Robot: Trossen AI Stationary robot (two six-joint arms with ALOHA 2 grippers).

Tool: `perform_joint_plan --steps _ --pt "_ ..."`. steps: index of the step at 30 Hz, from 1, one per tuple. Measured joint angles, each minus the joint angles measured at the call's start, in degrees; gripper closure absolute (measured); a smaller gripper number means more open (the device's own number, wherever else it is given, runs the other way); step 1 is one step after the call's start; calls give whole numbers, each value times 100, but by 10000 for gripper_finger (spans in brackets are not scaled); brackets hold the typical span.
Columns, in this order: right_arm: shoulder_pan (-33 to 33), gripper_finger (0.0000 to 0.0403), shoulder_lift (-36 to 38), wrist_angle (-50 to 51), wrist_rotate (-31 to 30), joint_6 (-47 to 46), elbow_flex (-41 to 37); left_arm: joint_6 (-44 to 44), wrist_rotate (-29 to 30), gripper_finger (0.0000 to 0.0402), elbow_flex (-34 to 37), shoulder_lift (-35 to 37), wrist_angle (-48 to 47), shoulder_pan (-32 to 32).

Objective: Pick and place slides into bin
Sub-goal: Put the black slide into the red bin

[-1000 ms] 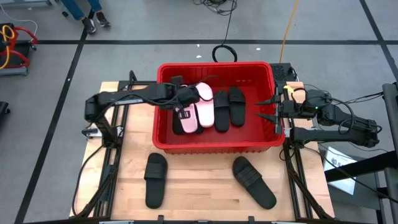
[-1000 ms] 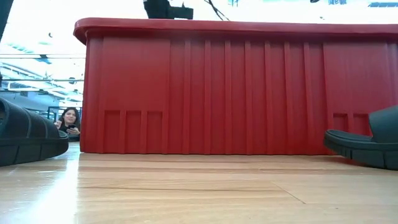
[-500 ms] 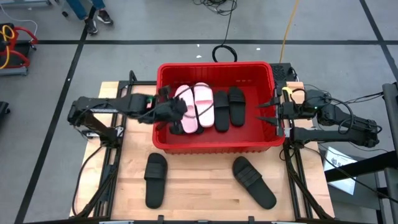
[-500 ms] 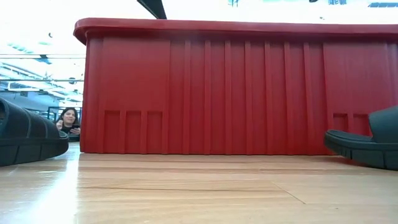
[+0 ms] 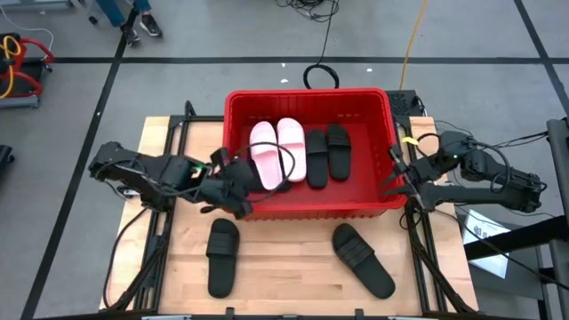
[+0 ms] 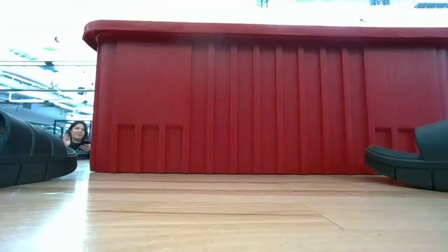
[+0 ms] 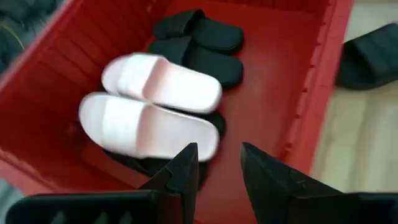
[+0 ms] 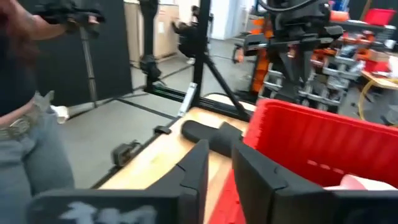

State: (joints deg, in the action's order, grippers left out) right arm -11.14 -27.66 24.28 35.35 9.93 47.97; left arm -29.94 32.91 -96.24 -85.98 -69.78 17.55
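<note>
The red bin (image 5: 307, 92) stands mid-table. Inside it two pink slides (image 5: 276, 153) lie side by side with two black slides (image 5: 324, 153) to their right; in the left wrist view another black slide (image 7: 155, 167) shows under the pink pair (image 7: 146, 106). Two more black slides (image 5: 222, 256) (image 5: 363, 260) lie flat on the table in front of the bin. My left gripper (image 7: 217, 154) hangs open and empty over the bin's near left corner (image 5: 235, 194). My right gripper (image 5: 391, 173) moves over the bin's right wall, its fingers (image 8: 196, 165) a narrow gap apart with nothing between.
The bin's tall front wall (image 6: 238, 98) fills the low view, with the two table slides (image 6: 28, 154) (image 6: 413, 164) at either side. A person (image 6: 75, 136) sits beyond the table; another person (image 8: 25, 124) stands beside it. Bare wood shows between the two front slides.
My left gripper has drawn back from above the pink slides toward the table's left and near edge, rolling as it went, and now hangs over the bin's near left corner. The pink slides lie uncovered in the bin. My right gripper has turned at the wrist.
</note>
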Motion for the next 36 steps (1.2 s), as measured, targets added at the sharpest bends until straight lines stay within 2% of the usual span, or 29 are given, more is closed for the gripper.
perform_joint_plan --steps 5,14,22,33,36 --pt "0 395 333 238 90 53 0 -1532 -188 284 1 29 -578 511" --pt "0 402 761 561 83 564 0 -4552 -421 284 1 10 -946 1610" --pt "0 402 815 802 79 577 0 -6042 -2 284 6 -115 -1076 2528" --pt "0 402 815 721 28 728 0 -7871 19 284 8 -688 -1107 3565" --pt "0 402 815 687 -257 730 0 -8418 93 284 8 -890 -1105 3857"
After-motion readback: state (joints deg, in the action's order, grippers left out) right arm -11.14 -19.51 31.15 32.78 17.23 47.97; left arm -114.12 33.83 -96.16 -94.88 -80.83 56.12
